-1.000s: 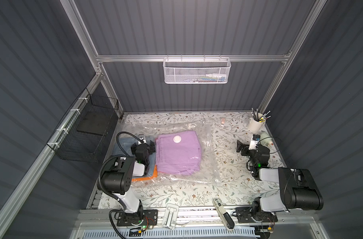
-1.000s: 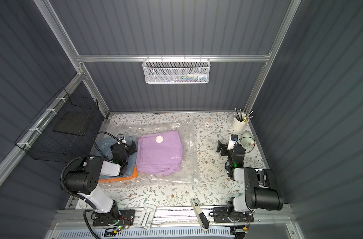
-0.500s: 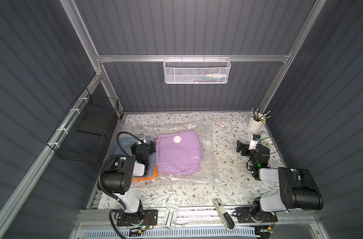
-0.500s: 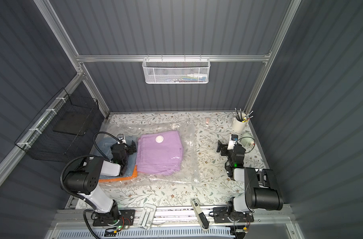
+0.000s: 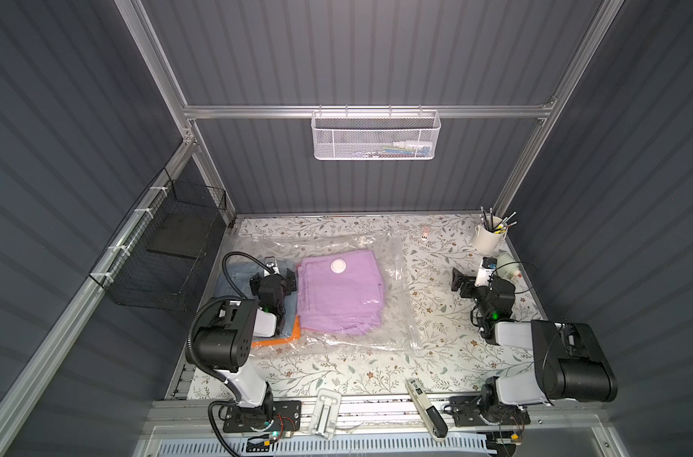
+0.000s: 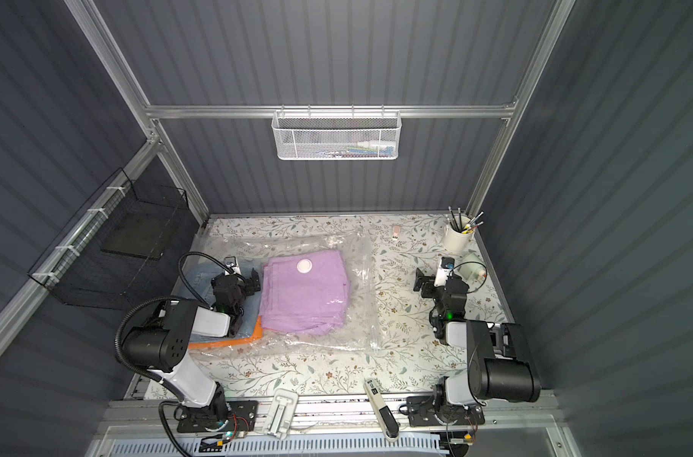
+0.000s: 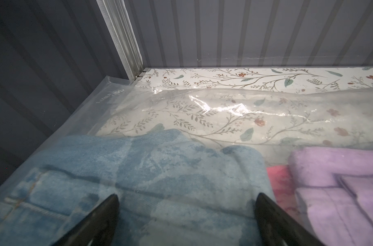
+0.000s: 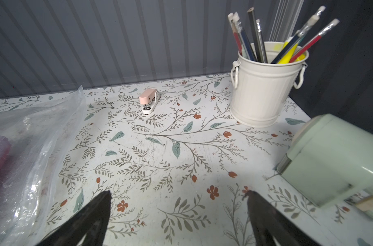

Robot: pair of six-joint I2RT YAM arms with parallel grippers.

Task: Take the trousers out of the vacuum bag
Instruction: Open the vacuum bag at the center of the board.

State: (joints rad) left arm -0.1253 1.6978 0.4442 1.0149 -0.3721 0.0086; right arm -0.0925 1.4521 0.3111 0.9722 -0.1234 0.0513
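Floral table point(image 5: 337, 370)
A clear vacuum bag point(image 5: 394, 285) (crinkled), stapler point(image 5: 424, 233), pencil pail point(image 5: 487, 242) and green sharpener point(image 5: 509, 266) are laid on it.

You look into a small booth. Its walls point(image 5: 376, 59) are dark grey, with straight up-and-down stripes. Shiny silver bars point(image 5: 257, 112) run up the corners and across the back. A white mesh basket point(image 5: 376, 136) hangs from the back bar. A black wire basket point(image 5: 167, 257) hangs on the left wall. The table top point(image 5: 455, 348) is white with little leaves and red flowers. It looks brighter than the walls.
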